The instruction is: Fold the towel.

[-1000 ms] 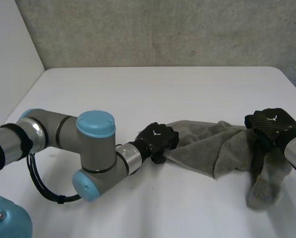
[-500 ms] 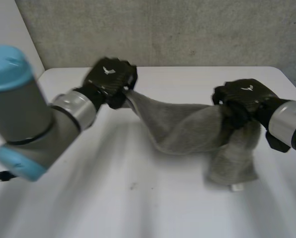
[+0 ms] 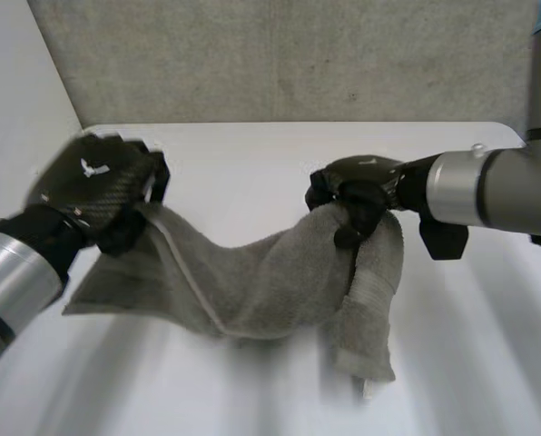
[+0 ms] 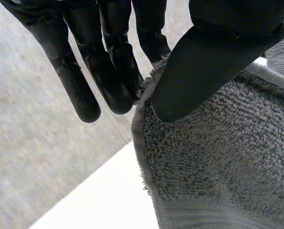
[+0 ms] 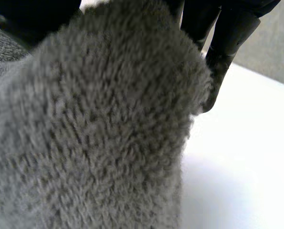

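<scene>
A grey towel [image 3: 261, 282] hangs in the air above the white table [image 3: 252, 154], sagging between my two hands. My left hand [image 3: 98, 186] holds its left corner up. In the left wrist view the thumb [image 4: 199, 67] pinches the towel's edge [image 4: 142, 124] against the fingers [image 4: 108, 71]. My right hand [image 3: 357, 195] is shut on the towel's other end, and a strip of towel [image 3: 366, 318] dangles below it. In the right wrist view bunched towel [image 5: 99, 124] covers most of the hand, with fingers [image 5: 225, 43] showing past it.
A grey wall [image 3: 289, 54] runs behind the table's far edge. The table's left edge [image 3: 44, 182] passes behind my left hand. The right forearm [image 3: 493, 191] reaches in over the table.
Both hands have lifted the towel off the table and carried it to the left. The left hand rose from table level, then swung nearer and further left.
</scene>
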Action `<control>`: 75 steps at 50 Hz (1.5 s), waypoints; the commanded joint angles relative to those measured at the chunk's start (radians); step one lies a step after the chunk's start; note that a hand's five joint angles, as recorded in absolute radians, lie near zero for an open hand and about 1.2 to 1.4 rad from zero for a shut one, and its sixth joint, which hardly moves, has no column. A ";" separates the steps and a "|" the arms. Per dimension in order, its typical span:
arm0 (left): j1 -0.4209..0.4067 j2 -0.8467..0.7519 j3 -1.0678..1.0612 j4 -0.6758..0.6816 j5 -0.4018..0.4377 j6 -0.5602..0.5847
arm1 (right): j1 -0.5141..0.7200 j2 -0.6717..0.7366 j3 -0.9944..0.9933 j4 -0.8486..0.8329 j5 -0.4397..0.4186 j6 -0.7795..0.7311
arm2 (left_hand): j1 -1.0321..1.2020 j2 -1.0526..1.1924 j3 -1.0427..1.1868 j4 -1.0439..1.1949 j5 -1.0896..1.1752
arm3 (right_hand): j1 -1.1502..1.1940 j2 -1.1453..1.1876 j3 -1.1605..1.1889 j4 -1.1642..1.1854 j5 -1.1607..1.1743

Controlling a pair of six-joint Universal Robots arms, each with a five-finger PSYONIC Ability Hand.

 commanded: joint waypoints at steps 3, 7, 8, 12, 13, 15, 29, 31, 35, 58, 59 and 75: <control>-0.020 -0.371 0.100 0.195 -0.018 -0.005 | 0.032 0.347 -0.320 -0.006 0.248 -0.181 | 0.199 0.179 0.180 0.179 0.190 | 0.109 0.097 0.065 0.047 0.090; -0.026 -0.489 0.200 0.217 -0.035 -0.005 | 0.032 0.430 -0.431 -0.046 0.316 -0.212 | 0.199 0.179 0.180 0.179 0.190 | -1.003 -1.015 -1.047 -1.065 -1.022; -0.034 -0.543 0.250 0.215 -0.055 -0.005 | 0.032 0.450 -0.468 -0.081 0.356 -0.217 | 0.199 0.179 0.180 0.179 0.190 | -1.113 -1.125 -1.157 -1.175 -1.132; -0.049 -0.650 0.366 0.215 -0.121 -0.008 | 0.051 0.432 -0.505 -0.156 0.442 -0.214 | 0.199 0.179 0.180 0.179 0.190 | -1.113 -1.125 -1.157 -1.175 -1.132; -0.049 -0.651 0.366 0.215 -0.121 -0.009 | 0.052 0.432 -0.505 -0.156 0.442 -0.214 | 0.199 0.179 0.180 0.179 0.190 | -1.113 -1.125 -1.157 -1.175 -1.132; -0.049 -0.667 0.386 0.217 -0.135 -0.009 | 0.055 0.372 -0.486 -0.158 0.447 -0.208 | 0.199 0.179 0.180 0.179 0.190 | -1.113 -1.125 -1.157 -1.175 -1.132; -0.049 -0.694 0.377 0.227 -0.138 -0.015 | 0.067 0.021 -0.055 -0.175 0.379 -0.198 | 0.199 0.179 0.180 0.179 0.190 | -1.113 -1.125 -1.157 -1.175 -1.132; -0.049 -0.697 0.363 0.234 -0.136 -0.015 | 0.105 -0.049 0.068 -0.205 0.356 -0.201 | 0.199 0.179 0.180 0.179 0.190 | -1.113 -1.125 -1.157 -1.175 -1.132; -0.049 -0.697 0.357 0.246 -0.135 -0.013 | 0.165 -0.107 0.184 -0.259 0.368 -0.212 | 0.199 0.179 0.180 0.179 0.190 | -1.113 -1.125 -1.157 -1.175 -1.132; -0.043 -0.640 0.323 0.249 -0.133 -0.015 | 0.354 -0.030 0.650 -0.929 0.669 -0.189 | 0.199 0.179 0.180 0.179 0.190 | -1.047 -1.059 -1.091 -1.109 -1.066; -0.041 -0.634 0.317 0.249 -0.133 -0.015 | 0.352 -0.006 0.644 -0.946 0.674 -0.179 | 0.199 0.179 0.180 0.179 0.190 | -1.032 -1.044 -1.076 -1.094 -1.051; -0.043 -0.606 0.289 0.249 -0.133 -0.015 | 0.351 0.099 0.578 -0.960 0.669 -0.073 | 0.199 0.179 0.180 0.179 0.190 | -0.423 -0.435 -0.467 -0.485 -0.442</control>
